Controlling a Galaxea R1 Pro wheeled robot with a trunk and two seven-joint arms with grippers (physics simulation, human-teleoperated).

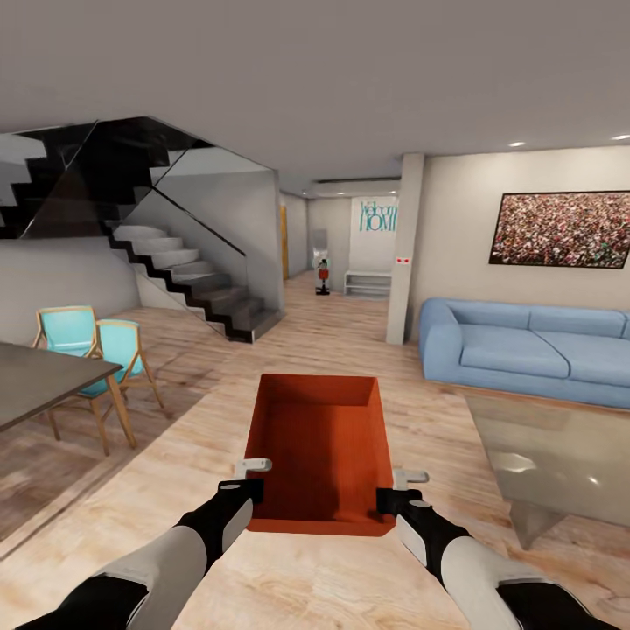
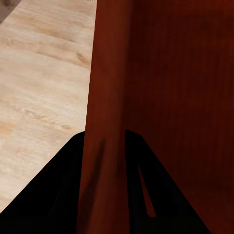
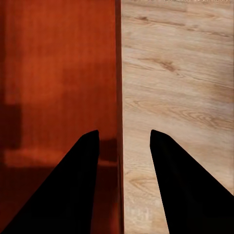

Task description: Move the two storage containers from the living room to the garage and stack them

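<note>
An orange-red storage container [image 1: 320,455] is held out in front of the robot above the light wood-plank floor [image 1: 367,350] of the living room, open top up, its long axis pointing away from the camera. The left gripper [image 1: 251,484] is clamped on the container's left wall near the close corner; in the left wrist view its dark fingers [image 2: 63,195] sit on either side of the thin red wall [image 2: 105,122], pinching it. The right gripper [image 1: 395,497] straddles the right wall [image 3: 118,97] with one finger inside and one outside, though a gap shows around the wall there, so I cannot tell whether it truly grips. Ahead stand a blue sofa [image 1: 525,346], a glass coffee table [image 1: 551,455], a dark staircase [image 1: 192,280], turquoise chairs [image 1: 96,346] and a grey dining table [image 1: 35,376].
</note>
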